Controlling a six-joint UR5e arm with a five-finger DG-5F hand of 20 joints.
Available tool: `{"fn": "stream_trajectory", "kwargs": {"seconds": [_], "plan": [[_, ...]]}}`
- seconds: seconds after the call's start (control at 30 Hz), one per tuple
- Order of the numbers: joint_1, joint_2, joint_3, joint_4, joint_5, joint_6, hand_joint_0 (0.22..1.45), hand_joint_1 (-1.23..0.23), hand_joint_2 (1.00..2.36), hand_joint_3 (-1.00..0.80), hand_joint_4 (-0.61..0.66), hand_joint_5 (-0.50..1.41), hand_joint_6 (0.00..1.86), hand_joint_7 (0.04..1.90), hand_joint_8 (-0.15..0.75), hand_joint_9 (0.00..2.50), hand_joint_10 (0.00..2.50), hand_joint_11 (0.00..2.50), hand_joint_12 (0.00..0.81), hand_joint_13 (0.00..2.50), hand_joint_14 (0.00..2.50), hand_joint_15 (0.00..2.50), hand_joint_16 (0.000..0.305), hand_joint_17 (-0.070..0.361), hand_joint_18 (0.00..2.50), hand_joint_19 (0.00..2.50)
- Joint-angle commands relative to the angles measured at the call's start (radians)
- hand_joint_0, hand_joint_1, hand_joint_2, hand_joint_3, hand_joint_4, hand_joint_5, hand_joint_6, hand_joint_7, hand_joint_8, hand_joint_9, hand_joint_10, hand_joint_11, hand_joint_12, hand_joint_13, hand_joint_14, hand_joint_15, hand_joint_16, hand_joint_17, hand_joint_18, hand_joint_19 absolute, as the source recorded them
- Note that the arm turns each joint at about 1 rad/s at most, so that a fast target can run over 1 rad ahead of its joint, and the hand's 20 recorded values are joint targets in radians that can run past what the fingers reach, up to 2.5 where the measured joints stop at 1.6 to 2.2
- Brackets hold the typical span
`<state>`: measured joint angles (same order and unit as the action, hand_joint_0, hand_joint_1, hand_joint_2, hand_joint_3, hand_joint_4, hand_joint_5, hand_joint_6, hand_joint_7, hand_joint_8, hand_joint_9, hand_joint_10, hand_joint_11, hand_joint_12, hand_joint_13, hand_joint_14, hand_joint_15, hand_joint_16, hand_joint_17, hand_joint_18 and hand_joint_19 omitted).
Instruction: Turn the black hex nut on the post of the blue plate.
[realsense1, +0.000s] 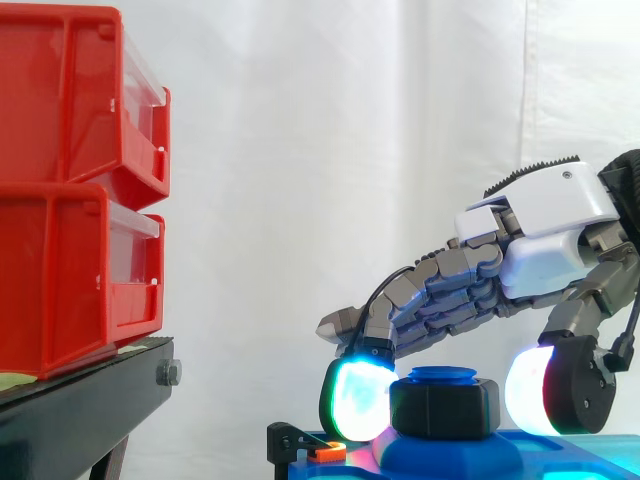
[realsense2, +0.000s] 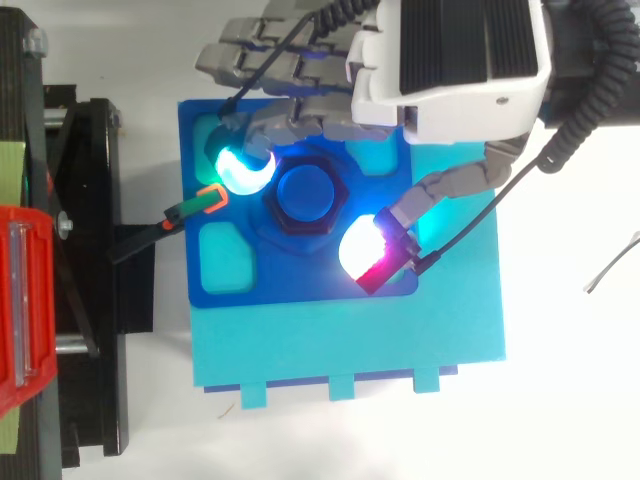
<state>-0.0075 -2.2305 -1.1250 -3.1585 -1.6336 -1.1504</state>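
Note:
The black hex nut (realsense1: 445, 405) (realsense2: 275, 215) sits on the blue post (realsense1: 442, 376) (realsense2: 308, 190) in the middle of the dark blue plate (realsense2: 300, 280). My hand (realsense1: 555, 215) (realsense2: 450, 60) reaches over it from the right with its fingers curled down. A cyan-green glowing fingertip (realsense1: 355, 400) (realsense2: 240, 170) presses the nut's left side. The thumb pad (realsense1: 540, 390) (realsense2: 368, 250), glowing white and red, stands at the opposite side, touching or very close. The nut lies between them.
The blue plate rests on a light cyan base (realsense2: 350, 340). A small orange and black clip (realsense1: 325, 452) (realsense2: 205, 203) sits at the plate's left edge. Red bins (realsense1: 70, 200) (realsense2: 25, 300) stand stacked on the black stand (realsense1: 80, 410) to the left.

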Motion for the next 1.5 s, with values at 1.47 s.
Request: {"fn": "stream_trajectory", "kwargs": {"seconds": [1.47], "plan": [[0.009,0.051,0.033,-0.025,0.001,-0.066,0.44,-0.82,1.00,-0.50,0.17,-0.27,0.50,0.76,0.155,0.00,0.00,0.00,0.305,0.00,0.00,0.00,0.041,0.092,0.00,0.06]]}}
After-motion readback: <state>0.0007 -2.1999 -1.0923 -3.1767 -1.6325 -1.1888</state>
